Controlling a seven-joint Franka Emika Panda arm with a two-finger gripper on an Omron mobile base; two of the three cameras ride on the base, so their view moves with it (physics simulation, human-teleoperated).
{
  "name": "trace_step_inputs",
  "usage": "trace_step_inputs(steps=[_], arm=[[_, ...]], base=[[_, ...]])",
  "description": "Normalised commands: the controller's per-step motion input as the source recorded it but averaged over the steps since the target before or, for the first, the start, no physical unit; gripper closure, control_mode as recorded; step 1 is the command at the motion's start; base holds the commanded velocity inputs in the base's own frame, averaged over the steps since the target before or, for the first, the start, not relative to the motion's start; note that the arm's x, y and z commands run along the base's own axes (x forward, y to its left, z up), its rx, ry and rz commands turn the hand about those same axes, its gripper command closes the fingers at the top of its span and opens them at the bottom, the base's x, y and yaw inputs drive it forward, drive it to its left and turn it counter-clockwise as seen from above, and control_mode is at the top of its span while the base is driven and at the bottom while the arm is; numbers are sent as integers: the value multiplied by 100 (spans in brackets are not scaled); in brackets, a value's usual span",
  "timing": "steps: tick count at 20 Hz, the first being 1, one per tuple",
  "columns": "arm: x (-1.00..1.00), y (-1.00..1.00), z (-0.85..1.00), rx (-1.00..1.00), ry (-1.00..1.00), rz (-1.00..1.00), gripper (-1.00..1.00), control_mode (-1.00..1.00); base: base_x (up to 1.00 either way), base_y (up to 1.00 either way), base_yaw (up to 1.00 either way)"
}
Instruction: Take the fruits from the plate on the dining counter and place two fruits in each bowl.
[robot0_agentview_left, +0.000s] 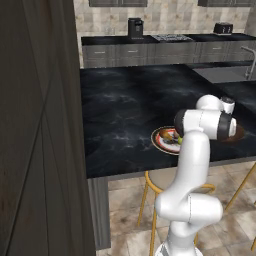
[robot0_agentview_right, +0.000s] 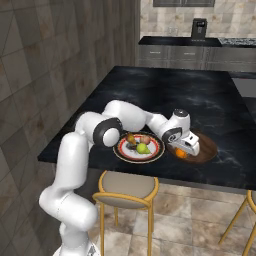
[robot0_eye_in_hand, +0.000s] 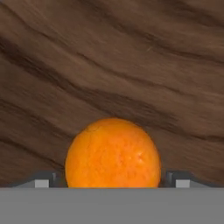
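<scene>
We see the orange fruit (robot0_eye_in_hand: 113, 153) sitting low in the brown wooden bowl (robot0_eye_in_hand: 109, 65). In the hand view it lies between the two dark finger tips (robot0_eye_in_hand: 179, 178), and there is a thin gap on each side, so the fingers look spread apart and not squeezing it. From the right side we see the same orange fruit (robot0_agentview_right: 181, 153) inside the wooden bowl (robot0_agentview_right: 206, 147), right under the gripper (robot0_agentview_right: 187, 148).

Just beside the bowl is the plate (robot0_agentview_right: 122, 151) with its red-orange rim. On it we see a green fruit (robot0_agentview_right: 143, 148) and two brown fruits (robot0_agentview_right: 131, 138) close together.

The bowl and the plate both sit near the front edge of the black dining counter (robot0_agentview_right: 165, 90). The white arm (robot0_agentview_right: 125, 117) reaches low over the plate to the bowl. A stool (robot0_agentview_right: 125, 189) with yellow legs stands under the counter edge.
</scene>
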Motion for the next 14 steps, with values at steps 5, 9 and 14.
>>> trace_step_inputs(steps=[5, 9, 14], arm=[[0, -1, 42, 0, -1, 0, -100, -100], [-9, 21, 59, 0, 0, 0, -100, -100], [-38, 16, 57, 0, 0, 0, -100, -100]], base=[[0, 0, 0], [0, 0, 0], [0, 0, 0]])
